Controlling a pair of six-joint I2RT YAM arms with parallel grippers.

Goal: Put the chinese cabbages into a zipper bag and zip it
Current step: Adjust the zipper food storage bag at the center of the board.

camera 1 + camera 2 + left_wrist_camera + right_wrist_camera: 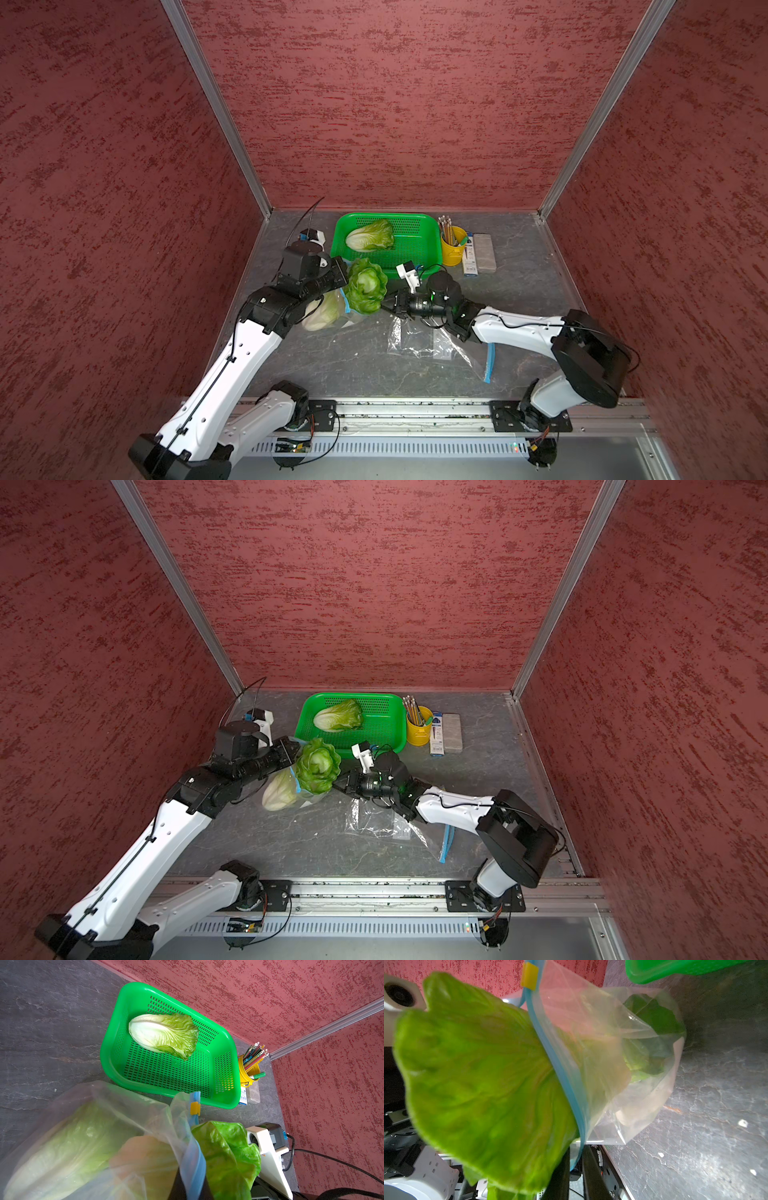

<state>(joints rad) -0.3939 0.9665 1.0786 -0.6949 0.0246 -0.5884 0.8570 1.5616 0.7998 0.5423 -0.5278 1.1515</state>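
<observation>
Three cabbages: first cabbage [321, 316] inside zipper bag [99, 1097] at left, second cabbage [365, 286] halfway through mouth, third cabbage [370, 235] in far basket [415, 254]. Left gripper [192, 1189] clenched on bag rim. Right gripper [575, 1169] narrowed at rim, actual grip unclear. Loading step. Next: push second deeper.

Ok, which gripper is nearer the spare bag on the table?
Right. The right gripper hangs by the far corner of the spare bag; the left gripper sits beyond the half-bagged cabbage, clamping the zipper bag.
</observation>
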